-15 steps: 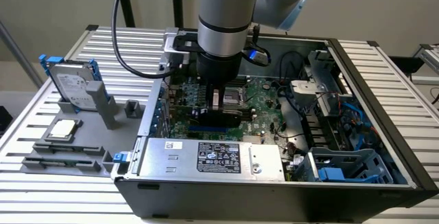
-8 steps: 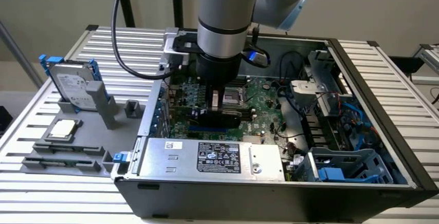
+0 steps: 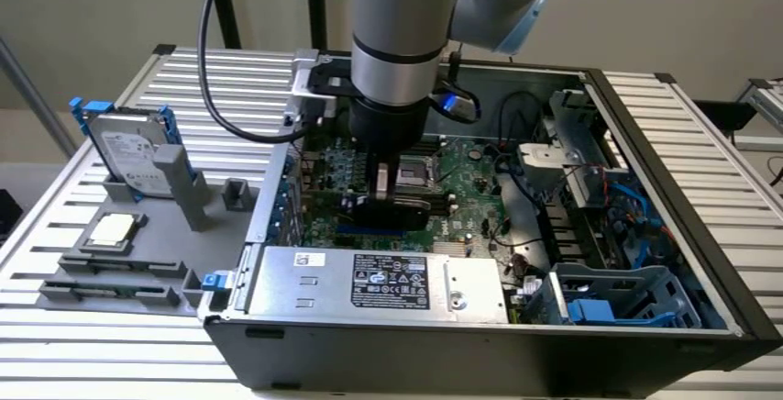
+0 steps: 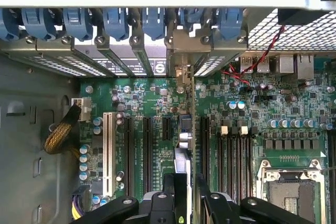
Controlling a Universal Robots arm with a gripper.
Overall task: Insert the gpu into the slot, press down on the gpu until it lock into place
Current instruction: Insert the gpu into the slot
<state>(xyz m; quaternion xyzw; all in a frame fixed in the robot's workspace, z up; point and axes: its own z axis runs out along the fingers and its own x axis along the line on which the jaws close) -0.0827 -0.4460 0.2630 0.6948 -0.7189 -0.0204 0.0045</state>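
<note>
Claw [image 4: 185,184] clamped on the gpu [image 4: 184,153], card edge-down straight beneath, long axis lined up along the slot [image 3: 373,232] just below, on the exterior view's near side of the CPU socket [image 3: 426,175].

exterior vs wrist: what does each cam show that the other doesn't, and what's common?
Exterior: arm, hard drive, power supply, drive cage.
Wrist: white slot, blue clips, yellow cable.
Both: motherboard, CPU socket, gpu edge-on between the fingers.
</note>
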